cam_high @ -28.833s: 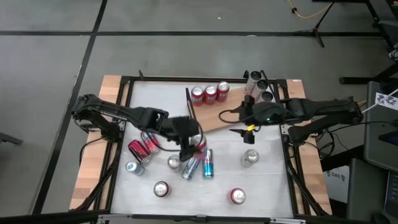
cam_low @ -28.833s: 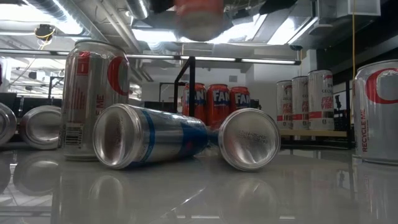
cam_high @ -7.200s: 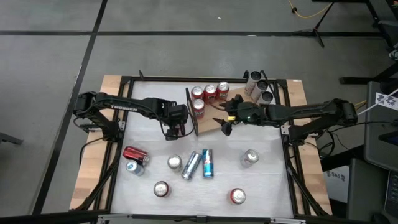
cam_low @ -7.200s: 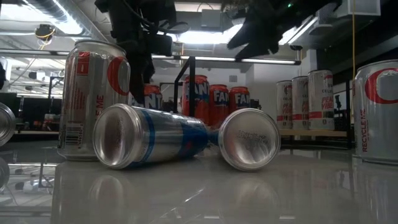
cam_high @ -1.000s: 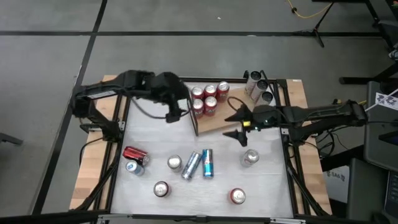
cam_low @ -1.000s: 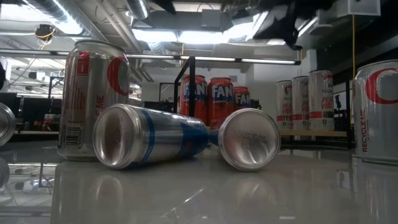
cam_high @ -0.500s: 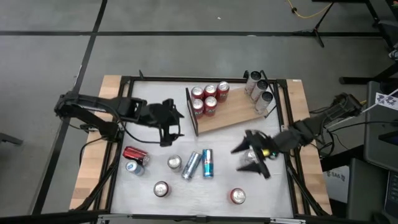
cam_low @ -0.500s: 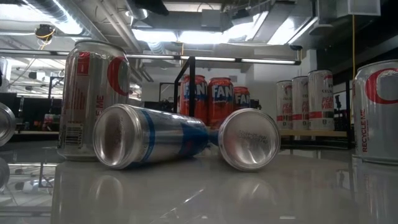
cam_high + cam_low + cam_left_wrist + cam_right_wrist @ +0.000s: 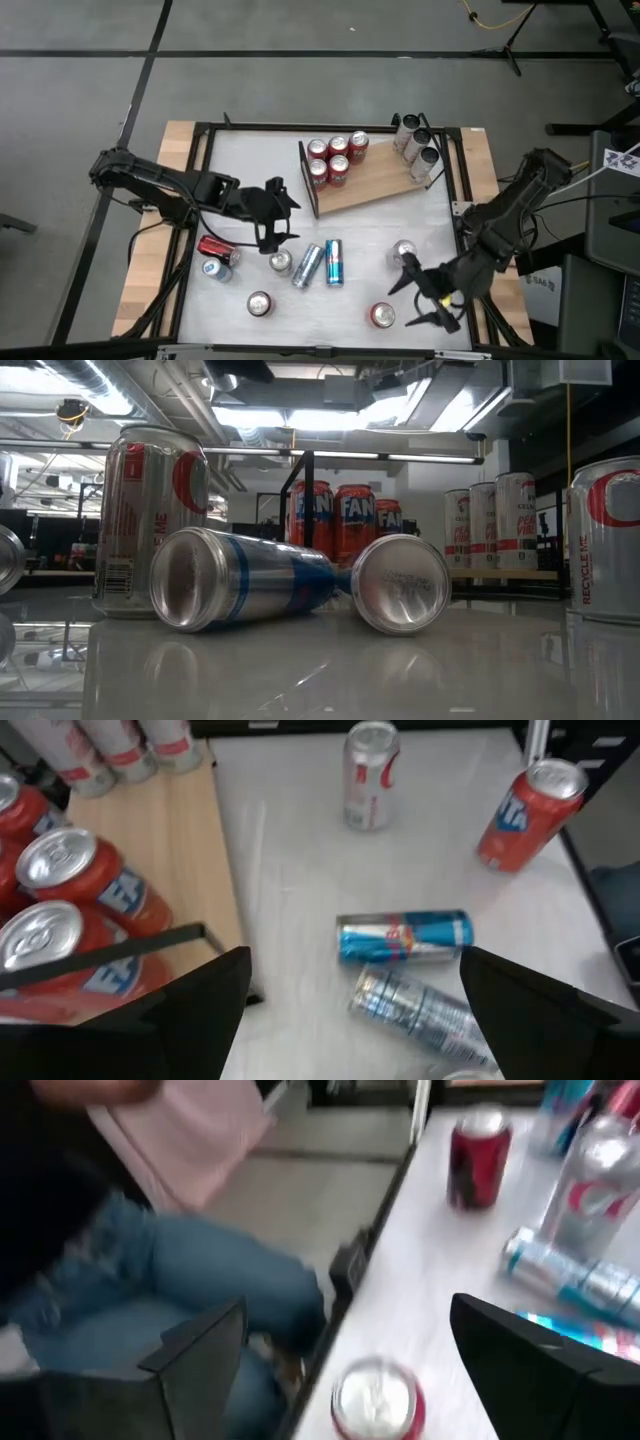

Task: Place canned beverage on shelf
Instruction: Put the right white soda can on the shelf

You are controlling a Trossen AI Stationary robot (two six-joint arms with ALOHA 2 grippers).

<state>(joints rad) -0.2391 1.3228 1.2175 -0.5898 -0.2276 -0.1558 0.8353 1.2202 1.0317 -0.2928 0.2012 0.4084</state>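
With both jaws wide open and empty, I judge the red can (image 9: pixel 381 316) rigid, smooth, slippery, so my right gripper (image 9: pixel 428 296) should grasp mid-body.

The left arm reaches in from the table's left edge, folded at the elbow and stretched toward the middle, its left gripper (image 9: pixel 273 210) hanging over the table's left-centre with its fingers (image 9: pixel 190 995) spread wide and nothing between them. The right arm bends back sharply from the right edge toward the near right corner, where the right gripper (image 9: pixel 418 295) hangs, fingers (image 9: pixel 205 1345) parted and empty.
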